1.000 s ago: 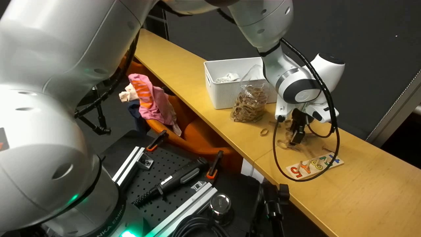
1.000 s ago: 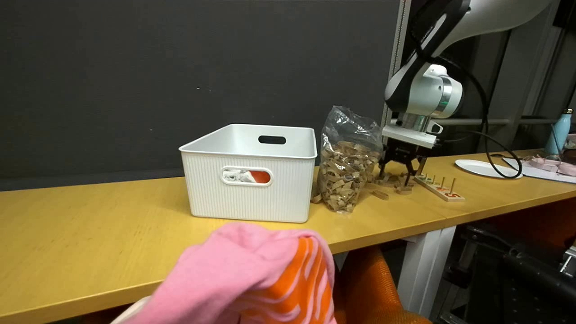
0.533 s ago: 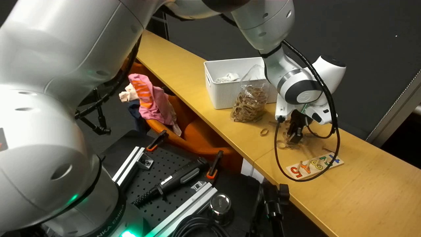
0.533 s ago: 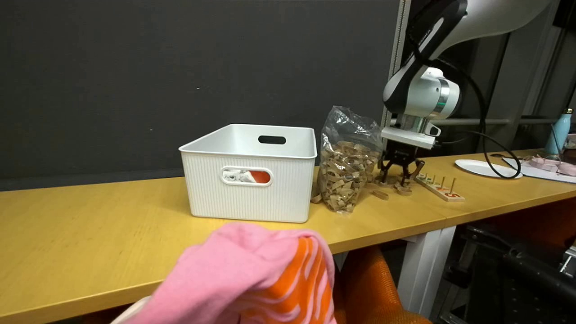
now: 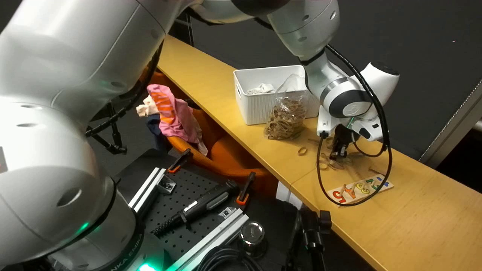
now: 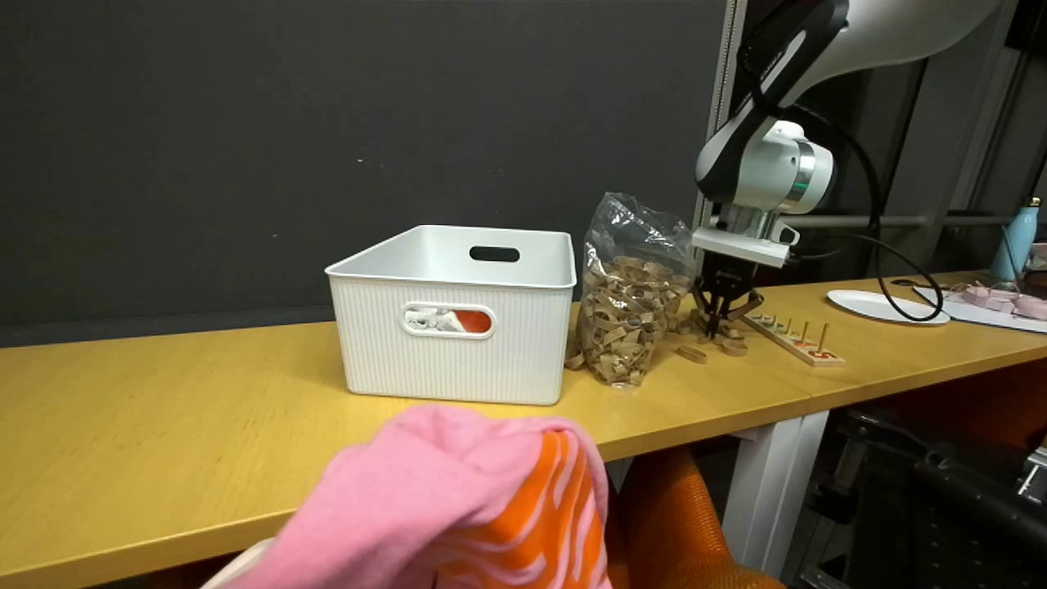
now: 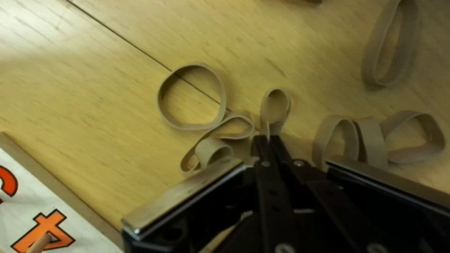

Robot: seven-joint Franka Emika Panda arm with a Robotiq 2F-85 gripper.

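My gripper (image 7: 270, 138) is shut on a tan rubber band (image 7: 278, 128) in the wrist view, and the band's loop sticks out past the fingertips. Left of the tips lies a round band (image 7: 191, 126), touching a twisted one beside a curled band (image 7: 207, 149). More bands (image 7: 372, 140) rest to the right, with another loop (image 7: 406, 45) farther up. In both exterior views the gripper (image 6: 713, 334) points down at the scattered bands on the table. The numbered peg board (image 5: 361, 189) lies close by; its corner shows in the wrist view.
A clear bag of rubber bands (image 6: 634, 327) stands beside the gripper, next to a white bin (image 6: 450, 364) with cloth inside. Pink cloth (image 5: 184, 116) hangs over an orange chair. A white plate (image 6: 879, 307) and a blue bottle (image 6: 1017, 244) are farther along. A cable loops below the wrist.
The fingers have come together from wide apart, pinching a band between them. The gripper dipped slightly toward the table and shifted a little. Bag, bin and peg board stay in place.
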